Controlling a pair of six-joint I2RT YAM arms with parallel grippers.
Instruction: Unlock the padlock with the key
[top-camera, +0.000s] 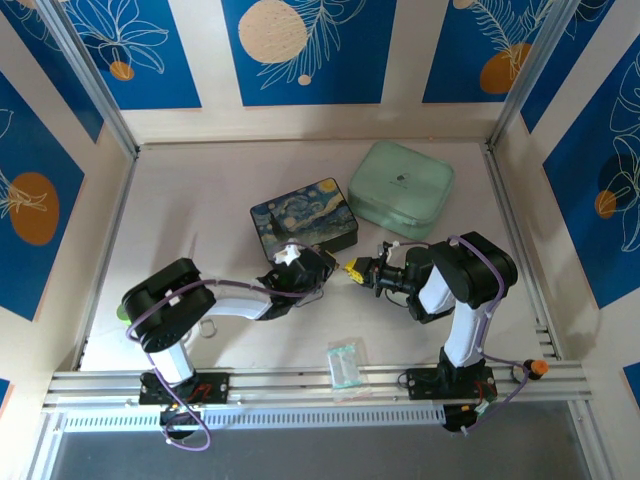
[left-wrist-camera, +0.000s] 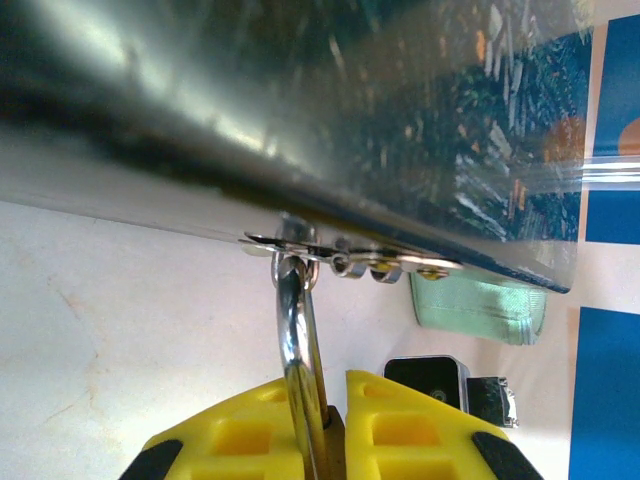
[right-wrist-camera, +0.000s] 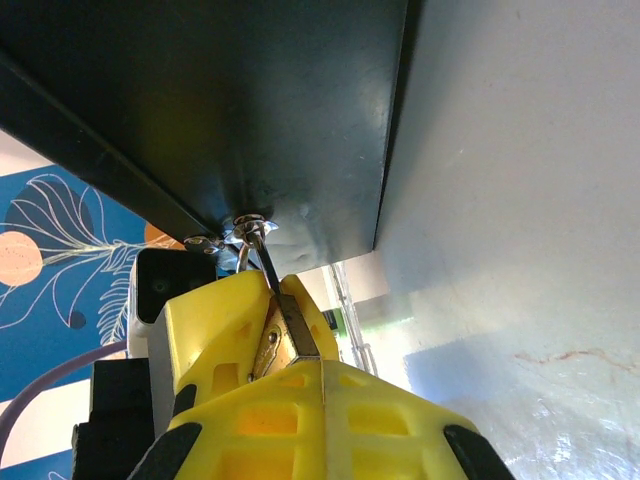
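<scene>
While padlock (right-wrist-camera: 268, 350) is gripped by left gripper (left-wrist-camera: 335, 405) | shackle (left-wrist-camera: 298, 335) is pointed into box hasp (left-wrist-camera: 345, 262) | right gripper (right-wrist-camera: 322, 378) is closed.

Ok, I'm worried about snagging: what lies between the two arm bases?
A clear plastic packet lies there, seen in the top external view.

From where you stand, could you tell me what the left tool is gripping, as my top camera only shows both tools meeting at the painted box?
Observer: The left tool is clamped on the padlock.
Operator: Is the padlock free of the box?
Observer: No, its silver shackle passes through the latch on the box.
Operator: And the right tool?
Observer: It is shut on a thin grey strip, probably the key, beside the padlock's brass body.
</scene>
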